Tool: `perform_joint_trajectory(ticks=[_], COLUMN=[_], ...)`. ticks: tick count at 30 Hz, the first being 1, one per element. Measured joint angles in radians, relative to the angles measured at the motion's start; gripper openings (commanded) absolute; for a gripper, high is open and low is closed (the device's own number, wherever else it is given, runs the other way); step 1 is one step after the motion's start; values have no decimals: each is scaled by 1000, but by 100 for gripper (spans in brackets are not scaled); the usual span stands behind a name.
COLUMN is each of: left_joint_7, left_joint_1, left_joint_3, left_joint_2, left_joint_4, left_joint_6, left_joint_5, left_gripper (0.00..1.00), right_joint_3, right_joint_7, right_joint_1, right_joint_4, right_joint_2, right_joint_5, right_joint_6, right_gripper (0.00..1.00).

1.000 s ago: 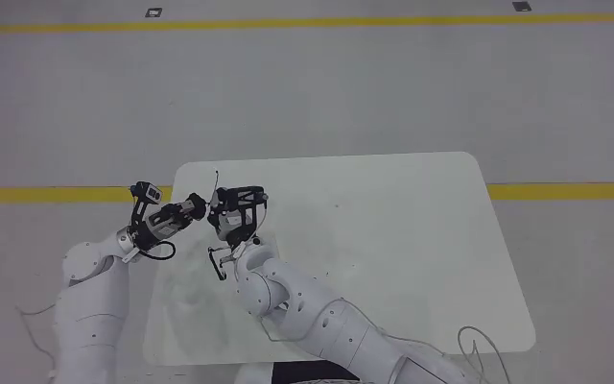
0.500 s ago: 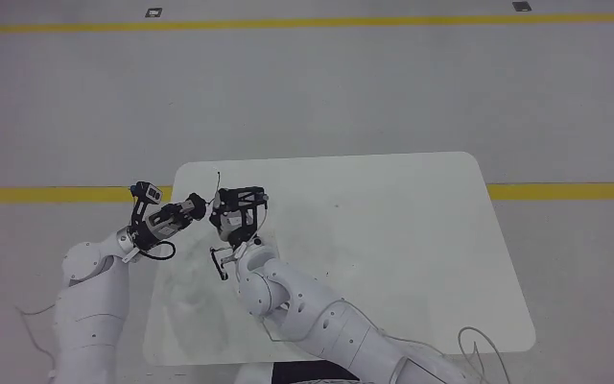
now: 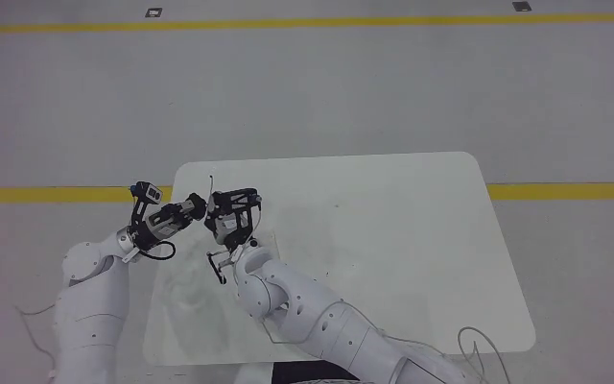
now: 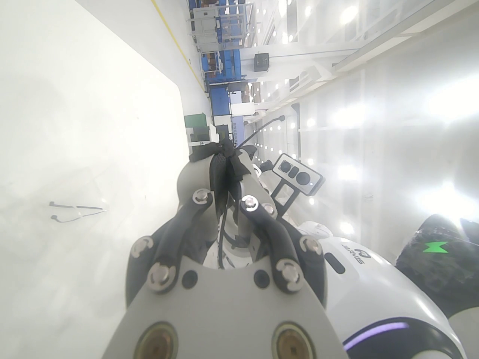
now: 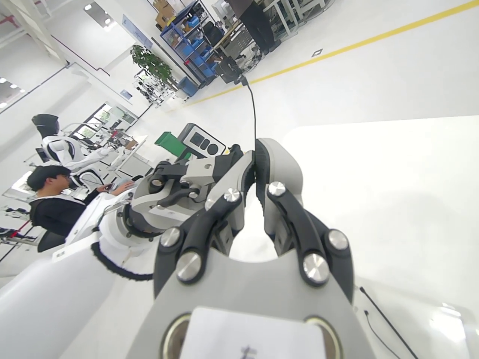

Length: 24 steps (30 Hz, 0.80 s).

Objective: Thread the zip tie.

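Note:
A thin black zip tie [image 5: 253, 113] sticks up from between the fingertips of my right gripper [image 5: 256, 168], which is shut on its lower part; its head [image 5: 243, 81] is at the free end. My left gripper [image 5: 234, 153] meets the right one tip to tip above the table's left end. From the left wrist, my left gripper [image 4: 223, 151] is shut, with the zip tie [image 4: 262, 128] rising beyond its black pads. In the top view both grippers, left [image 3: 198, 205] and right [image 3: 223, 209], touch, and the zip tie [image 3: 210, 184] rises above them.
Spare black zip ties [image 4: 75, 211] lie flat on the white table [image 3: 403, 250], on what looks like a clear plastic sheet near the left front; they also lie beside my right wrist [image 5: 381, 323]. The table's rounded left edge [image 3: 177, 173] is close by.
The right gripper has shifted slightly left, closing up against the left gripper. The zip tie's free end has moved a little left with it.

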Motion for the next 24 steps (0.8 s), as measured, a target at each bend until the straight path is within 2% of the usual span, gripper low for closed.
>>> perform_joint_trajectory(ticks=[6,15,24], left_joint_7=[0,0,0], left_joint_1=[0,0,0], left_joint_3=[0,0,0], left_joint_2=[0,0,0], left_joint_4=[0,0,0], left_joint_6=[0,0,0], left_joint_5=[0,0,0], left_gripper=[0,0,0], right_joint_3=[0,3,4], right_joint_7=[3,14,38], right_joint_1=[2,0,0], right_joint_4=[0,-9,-6], right_joint_2=[-1,0,0], right_joint_5=[-1,8,3], right_joint_6=[13,-15,-14], right_gripper=[0,0,0])
